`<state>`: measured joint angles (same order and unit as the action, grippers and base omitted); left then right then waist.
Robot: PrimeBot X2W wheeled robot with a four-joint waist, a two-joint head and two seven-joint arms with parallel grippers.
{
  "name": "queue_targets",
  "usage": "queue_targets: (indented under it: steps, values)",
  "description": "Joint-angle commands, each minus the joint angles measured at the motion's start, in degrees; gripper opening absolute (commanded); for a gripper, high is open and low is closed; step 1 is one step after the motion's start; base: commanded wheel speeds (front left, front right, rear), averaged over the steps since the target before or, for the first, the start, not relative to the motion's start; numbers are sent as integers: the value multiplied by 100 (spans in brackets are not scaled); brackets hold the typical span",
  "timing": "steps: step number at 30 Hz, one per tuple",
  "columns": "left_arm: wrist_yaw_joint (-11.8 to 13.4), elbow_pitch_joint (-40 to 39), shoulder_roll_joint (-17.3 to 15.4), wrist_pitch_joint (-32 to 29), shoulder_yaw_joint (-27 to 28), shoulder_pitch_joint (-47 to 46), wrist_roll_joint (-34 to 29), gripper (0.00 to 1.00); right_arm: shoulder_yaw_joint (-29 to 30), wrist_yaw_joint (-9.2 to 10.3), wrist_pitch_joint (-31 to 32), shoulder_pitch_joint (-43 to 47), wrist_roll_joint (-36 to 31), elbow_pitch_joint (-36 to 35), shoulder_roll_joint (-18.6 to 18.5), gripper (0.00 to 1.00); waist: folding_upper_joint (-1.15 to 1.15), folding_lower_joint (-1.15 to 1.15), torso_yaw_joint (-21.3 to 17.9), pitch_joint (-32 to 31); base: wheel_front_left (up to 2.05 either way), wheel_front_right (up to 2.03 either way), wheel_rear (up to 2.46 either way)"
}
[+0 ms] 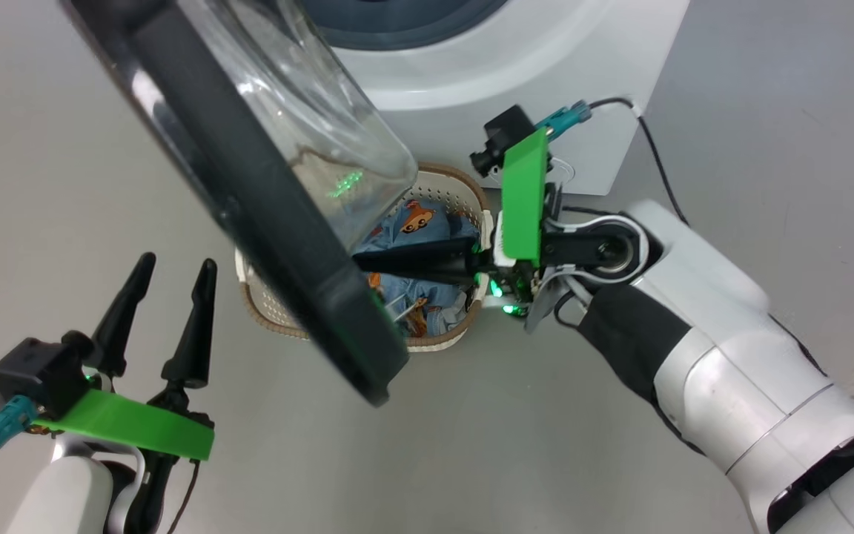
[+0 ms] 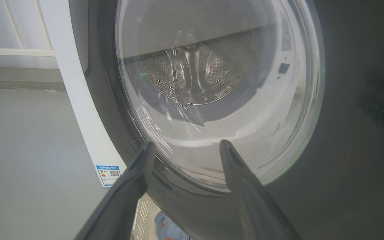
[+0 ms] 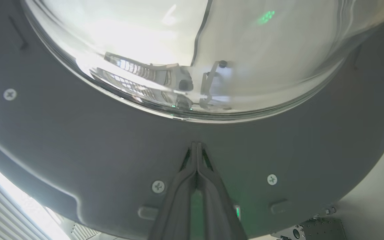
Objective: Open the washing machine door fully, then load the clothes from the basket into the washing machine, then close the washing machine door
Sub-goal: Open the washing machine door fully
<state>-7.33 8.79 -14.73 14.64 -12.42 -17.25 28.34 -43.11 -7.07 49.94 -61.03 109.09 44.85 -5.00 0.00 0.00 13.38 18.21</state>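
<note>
The washing machine door [image 1: 264, 222] stands swung out from the washing machine [image 1: 545, 67], its glass bowl facing the machine. Under it on the floor sits the basket [image 1: 457, 178] holding the blue printed clothes [image 1: 416, 222]. My right gripper [image 1: 360, 261] is shut and empty; it reaches left over the basket, and its tips [image 3: 197, 145] seem to rest on the door's grey inner face [image 3: 78, 140] just below the bowl. My left gripper [image 1: 177, 261] is open and empty at the lower left, apart from the door. In the left wrist view the left gripper [image 2: 187, 145] faces the door's outer window [image 2: 218, 83].
Grey floor lies all around. A black cable [image 1: 657, 163] runs along the machine's right side. The blue label sticker [image 2: 108, 175] sits low on the white front panel, with the basket's wall [image 2: 145, 216] and a bit of the clothes [image 2: 167, 228] below the door.
</note>
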Motion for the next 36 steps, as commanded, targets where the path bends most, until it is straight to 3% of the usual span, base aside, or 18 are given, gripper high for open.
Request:
queue_targets:
  steps: [1, 12, 20, 36]
  values:
    - [-15, -101, -159, 36, 250, -25, -87, 100, -231, -42, -88, 87, 214, -179, 213, 0, 0, 0, 11, 0, 0, 0, 0]
    - [-15, -48, -139, 36, 264, -90, -76, 100, -1372, -42, -713, -32, 1302, -546, 213, 0, 0, 0, 49, 10, 0, 0, 0]
    - [-15, 0, -130, 36, 324, -49, -110, 100, -1632, -42, -1060, -66, 1717, -730, 150, 0, 0, 0, 7, -119, 0, 0, 0]
    - [-15, 182, -39, 36, 466, 478, -387, 100, -1797, -42, -1743, 787, 2428, -1809, -979, 0, 0, 0, -241, -1078, 0, 0, 0]
